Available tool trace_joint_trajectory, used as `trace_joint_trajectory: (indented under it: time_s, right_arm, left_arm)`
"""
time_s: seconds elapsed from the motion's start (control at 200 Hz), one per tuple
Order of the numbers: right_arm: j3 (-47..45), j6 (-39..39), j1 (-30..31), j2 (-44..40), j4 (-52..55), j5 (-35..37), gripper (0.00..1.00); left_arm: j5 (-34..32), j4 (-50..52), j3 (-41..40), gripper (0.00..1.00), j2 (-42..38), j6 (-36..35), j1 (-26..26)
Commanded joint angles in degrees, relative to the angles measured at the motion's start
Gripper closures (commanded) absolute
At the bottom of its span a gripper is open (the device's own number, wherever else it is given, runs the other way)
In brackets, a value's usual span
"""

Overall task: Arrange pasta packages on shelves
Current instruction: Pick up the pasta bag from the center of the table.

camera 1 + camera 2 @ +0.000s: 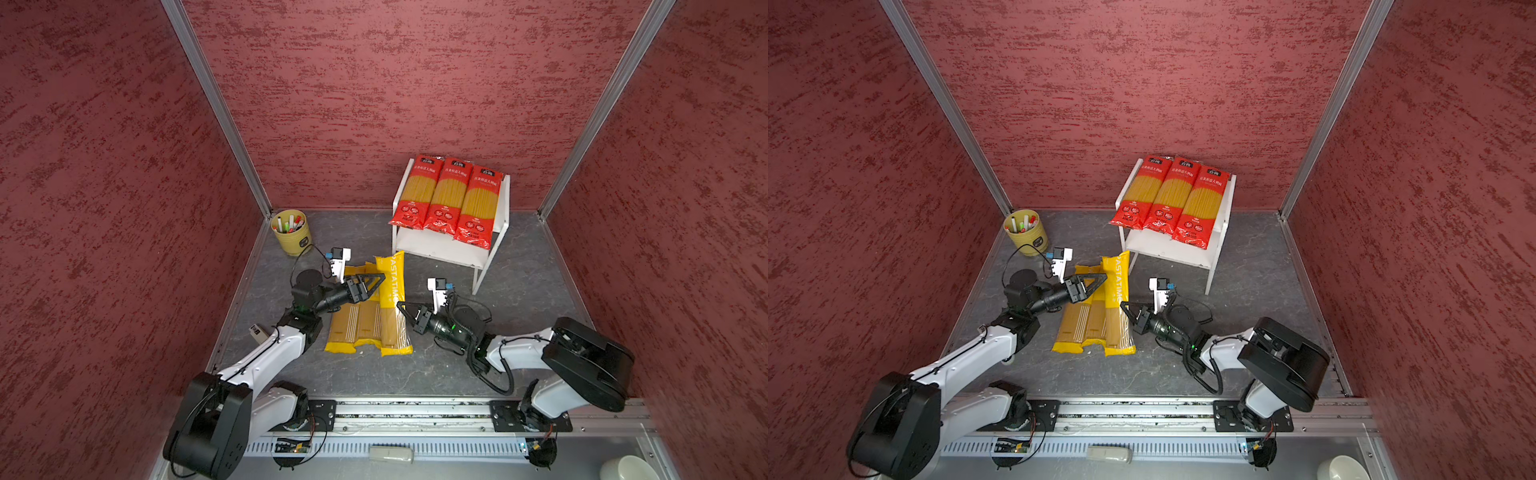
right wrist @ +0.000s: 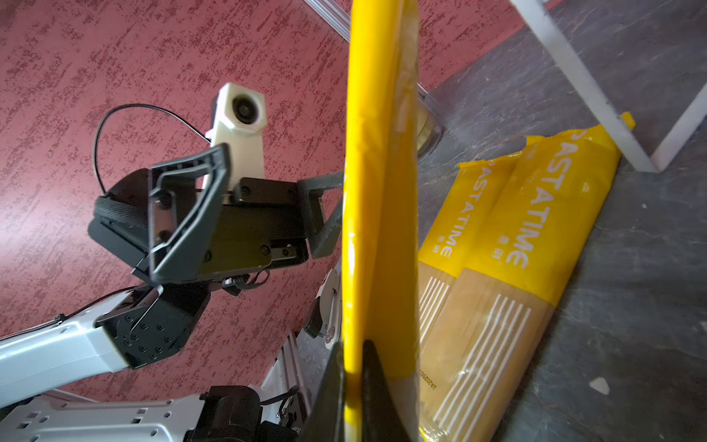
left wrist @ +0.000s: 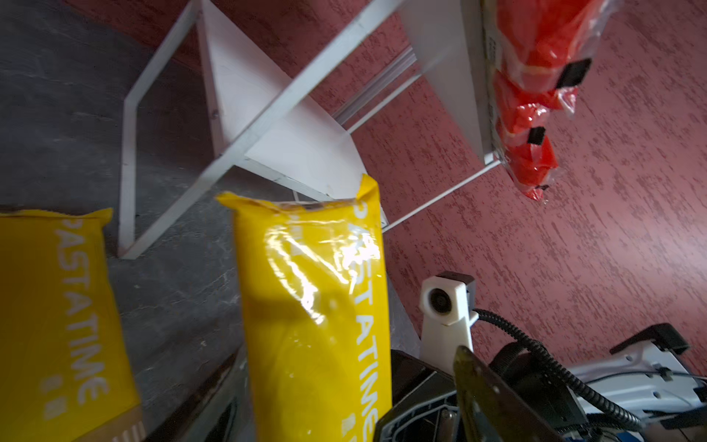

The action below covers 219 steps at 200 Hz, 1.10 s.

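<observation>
Three red pasta packages (image 1: pixel 451 199) lie side by side on the top board of the white shelves (image 1: pixel 440 249); the lower board is bare. In both top views two yellow pasta packages are on the floor in front of the rack. Both lie flat. A third (image 1: pixel 392 282) is held up in the air, with my right gripper (image 1: pixel 401 306) shut on its side seam (image 2: pixel 354 382). My left gripper (image 1: pixel 380 282) is open, and that raised package (image 3: pixel 313 306) stands between its spread fingers (image 3: pixel 489 398) without being clamped.
A yellow cup of markers (image 1: pixel 291 232) stands in the back left corner. Red walls close in three sides. The rack's front leg (image 1: pixel 478 282) stands just right of the packages. The arms' rail (image 1: pixel 415 415) runs along the front, with a white bowl (image 1: pixel 623 467) beyond it.
</observation>
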<state>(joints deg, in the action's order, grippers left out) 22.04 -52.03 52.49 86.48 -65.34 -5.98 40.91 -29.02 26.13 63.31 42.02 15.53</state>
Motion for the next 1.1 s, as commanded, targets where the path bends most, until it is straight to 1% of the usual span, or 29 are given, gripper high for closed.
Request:
trace_joint_trajectory:
  time_s: [0.0, 0.08, 0.11, 0.2, 0.261, 0.361, 0.476, 0.616, 0.641, 0.691, 0.792, 0.892, 1.022, 1.092]
  right_arm:
    - [0.55, 0.81, 0.4, -5.66, -12.2, 2.77, 1.0]
    - [1.51, 1.63, 0.42, -6.78, -10.03, 2.01, 1.0]
    - [1.96, 1.61, 0.4, -7.01, -9.49, 1.58, 1.0]
    - [2.97, 0.46, 0.42, -6.51, -10.24, 0.4, 1.0]
    - [3.42, -0.35, 0.41, -6.23, -11.17, 0.05, 1.0]
    - [3.58, -1.95, 0.38, -6.06, -12.3, 0.3, 1.0]
    - [3.1, -2.3, 0.42, -6.2, -12.81, 0.96, 1.0]
    - [2.79, -3.09, 0.42, -5.98, -13.01, 0.98, 1.0]
    - [2.81, -3.23, 0.42, -5.82, -13.17, 0.86, 1.0]
    - [2.83, -3.55, 0.42, -5.55, -13.48, 0.71, 1.0]
    - [2.74, -3.92, 0.42, -4.93, -14.08, 0.67, 1.0]
    - [2.58, -4.18, 0.42, -4.31, -14.65, 0.6, 1.0]
    - [2.33, -4.57, 0.42, -3.99, -14.63, 0.78, 1.0]
    - [1.68, -4.7, 0.42, -3.82, -14.41, 1.22, 1.0]
  left_arm:
    - [0.34, 4.88, 0.18, 0.15, -1.73, -1.26, 0.3]
    - [0.12, 1.04, -0.62, 0.15, 0.68, -0.19, 2.48]
    - [-0.32, -0.91, -0.58, 0.15, 1.8, -0.22, 4.36]
    - [-2.44, -1.57, 1.59, 0.15, 5.24, -1.6, 9.61]
    - [-2.78, -3.32, 2.82, 0.15, 6.95, -0.98, 11.37]
    - [-2.57, -6.73, 3.79, 0.18, 7.89, 1.48, 11.41]
    - [-1.71, -5.74, 5.44, 0.22, 7.02, 0.77, 10.84]
    - [-0.39, -5.34, 6.41, 0.32, 7.0, 0.7, 10.5]
    - [-0.39, -5.56, 6.48, 0.36, 7.08, 0.87, 10.56]
    - [-0.56, -6.22, 6.52, 0.46, 7.43, 1.46, 10.54]
    - [-0.39, -7.5, 6.9, 0.58, 7.79, 2.58, 10.78]
    - [-0.9, -6.92, 7.27, 0.65, 7.45, 2.32, 11.22]
    - [-1.47, -6.49, 7.77, 0.78, 7.52, 2.66, 11.36]
    - [-1.87, -6.44, 8.31, 0.81, 7.61, 3.3, 11.28]
